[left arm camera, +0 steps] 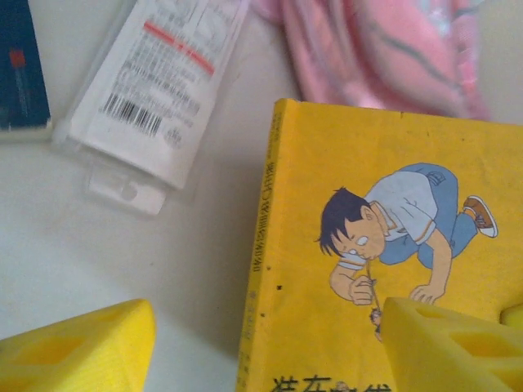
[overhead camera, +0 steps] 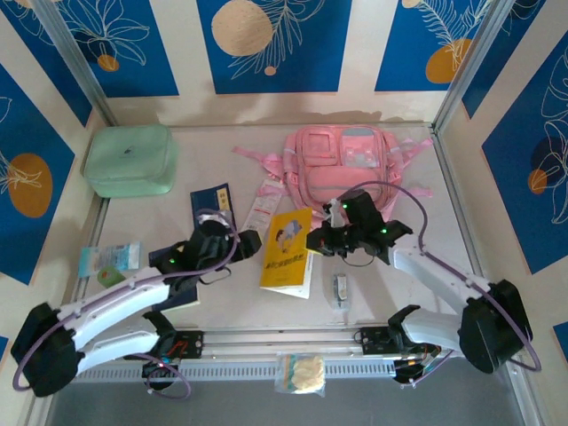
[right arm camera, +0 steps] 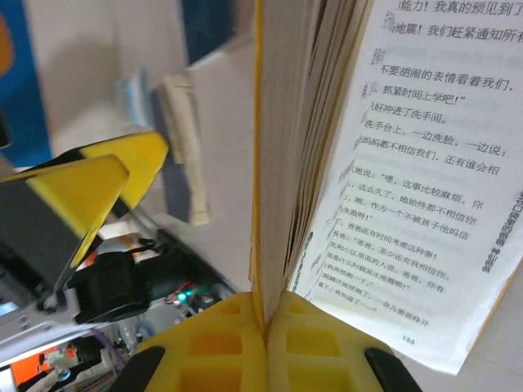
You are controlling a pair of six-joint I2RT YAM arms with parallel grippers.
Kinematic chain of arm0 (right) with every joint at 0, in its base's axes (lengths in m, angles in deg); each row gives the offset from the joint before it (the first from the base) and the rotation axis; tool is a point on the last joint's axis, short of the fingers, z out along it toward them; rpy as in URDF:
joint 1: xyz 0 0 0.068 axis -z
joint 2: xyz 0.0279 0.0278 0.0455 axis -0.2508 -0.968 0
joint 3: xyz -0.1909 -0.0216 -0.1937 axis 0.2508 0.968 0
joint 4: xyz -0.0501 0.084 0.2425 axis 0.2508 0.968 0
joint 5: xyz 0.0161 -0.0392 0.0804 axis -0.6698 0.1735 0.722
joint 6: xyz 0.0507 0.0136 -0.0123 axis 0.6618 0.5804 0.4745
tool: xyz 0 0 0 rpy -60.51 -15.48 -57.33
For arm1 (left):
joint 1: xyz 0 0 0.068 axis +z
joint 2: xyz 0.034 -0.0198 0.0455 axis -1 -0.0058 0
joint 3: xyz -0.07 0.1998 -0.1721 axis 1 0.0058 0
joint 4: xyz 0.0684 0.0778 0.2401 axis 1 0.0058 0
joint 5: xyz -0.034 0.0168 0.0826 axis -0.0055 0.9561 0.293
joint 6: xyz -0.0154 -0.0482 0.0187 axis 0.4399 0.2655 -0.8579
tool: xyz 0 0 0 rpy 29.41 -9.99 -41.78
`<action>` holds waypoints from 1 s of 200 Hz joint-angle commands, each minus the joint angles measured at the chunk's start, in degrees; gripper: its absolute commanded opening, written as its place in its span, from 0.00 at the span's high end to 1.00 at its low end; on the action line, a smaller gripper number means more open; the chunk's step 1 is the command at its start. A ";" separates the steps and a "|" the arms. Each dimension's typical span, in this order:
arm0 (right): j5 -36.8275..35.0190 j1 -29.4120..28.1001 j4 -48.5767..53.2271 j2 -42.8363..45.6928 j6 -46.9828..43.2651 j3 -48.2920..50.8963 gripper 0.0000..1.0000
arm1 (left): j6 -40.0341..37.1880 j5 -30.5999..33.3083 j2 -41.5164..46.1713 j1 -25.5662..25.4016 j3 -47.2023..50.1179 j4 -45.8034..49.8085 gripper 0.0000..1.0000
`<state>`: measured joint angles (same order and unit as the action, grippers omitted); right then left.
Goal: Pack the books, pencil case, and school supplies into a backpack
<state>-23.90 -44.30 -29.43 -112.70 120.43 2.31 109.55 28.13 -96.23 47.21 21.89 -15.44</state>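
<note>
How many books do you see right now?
3: the yellow book at centre; a navy book beyond the left arm; a second navy book, mostly hidden under that arm.

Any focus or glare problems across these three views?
Top external: even light, soft shadows, no glare. Left wrist: yellow book cover sharp, left gripper blurred up close. Right wrist: page print crisp, background at left out of focus.

Fingers (left arm camera: 82, 351) apart, the left tool (left arm camera: 265, 331) straddles the spine of the yellow book (left arm camera: 392, 188).
</note>
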 commanded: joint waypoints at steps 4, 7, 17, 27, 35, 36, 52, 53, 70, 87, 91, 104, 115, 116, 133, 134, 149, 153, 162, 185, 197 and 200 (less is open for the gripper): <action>8.73 2.64 -0.78 3.43 -4.77 -4.95 1.00 | -3.06 -11.48 2.73 4.45 -0.09 0.95 0.22; 9.39 3.06 -0.63 3.50 -5.13 -5.43 1.00 | -3.04 -12.86 2.75 4.92 -0.24 0.50 0.22; 11.29 4.52 -0.59 3.66 -5.58 -6.56 1.00 | -3.07 -16.61 2.42 6.13 -0.72 -1.32 0.21; 13.42 5.67 -1.70 3.77 -5.33 -7.31 1.00 | -2.86 -19.33 1.88 6.62 -0.98 -3.99 0.22; 14.82 6.36 -2.52 3.70 -5.16 -7.97 1.00 | -2.58 -21.30 1.10 6.65 -1.24 -6.55 0.23; 14.90 6.47 -2.60 3.70 -5.15 -8.03 1.00 | -2.49 -21.55 0.95 6.62 -1.29 -6.87 0.23; 16.83 7.81 -4.30 3.71 -5.23 -8.50 1.00 | -1.09 -25.71 -1.62 6.63 -2.00 -12.05 0.24; 16.96 7.94 -4.41 3.71 -5.23 -8.51 1.00 | -0.95 -26.04 -1.82 6.66 -2.02 -12.48 0.25; 19.10 9.09 -6.62 3.54 -4.56 -8.52 1.00 | 2.01 -29.87 -4.96 6.48 -1.20 -21.13 0.36; 19.58 9.81 -7.77 3.27 -3.75 -8.44 1.00 | 5.01 -32.84 -7.91 6.15 -1.04 -28.19 0.42; 19.79 9.99 -7.97 3.12 -3.88 -8.43 1.00 | 5.56 -33.11 -8.53 5.86 -1.04 -29.47 0.44; 19.53 10.20 -7.40 2.92 -4.97 -8.39 1.00 | 6.38 -33.56 -10.01 4.91 -1.29 -32.32 0.50; 19.43 10.40 -7.78 2.95 -5.49 -7.79 1.00 | 5.84 -33.92 -10.91 4.29 -2.39 -31.99 0.55; 19.36 10.42 -7.82 2.93 -5.49 -7.72 1.00 | 5.85 -33.97 -10.90 4.21 -2.44 -31.94 0.55; 19.24 11.08 -7.98 2.79 -5.58 -6.87 1.00 | 5.91 -33.63 -10.78 3.79 -3.20 -31.81 0.60; 19.27 11.11 -7.97 2.76 -5.67 -6.82 1.00 | 5.93 -33.60 -10.71 3.74 -3.24 -31.85 0.60; 18.46 12.02 -6.47 2.56 -6.36 -6.36 1.00 | 5.77 -32.96 -9.33 3.48 -3.26 -31.93 0.65; 18.64 12.21 -6.51 2.48 -6.52 -6.13 1.00 | 5.55 -32.78 -8.95 3.38 -3.22 -31.61 0.67; 18.43 12.51 -6.63 2.56 -6.54 -5.71 1.00 | 4.82 -32.51 -8.41 3.22 -3.43 -30.50 0.77; 18.38 12.70 -7.40 2.50 -6.48 -4.71 1.00 | 4.57 -31.11 -7.71 2.92 -3.74 -28.62 1.00; 17.91 12.90 -6.82 2.48 -6.80 -4.48 1.00 | 4.77 -30.55 -7.71 2.96 -4.13 -29.11 1.00; 18.02 12.99 -6.71 2.48 -6.96 -4.48 1.00 | 4.80 -30.46 -7.73 2.99 -4.48 -29.03 1.00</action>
<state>-7.72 -30.99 -34.30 -110.32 115.07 -2.93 114.47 -0.97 -105.39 51.95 20.90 -41.21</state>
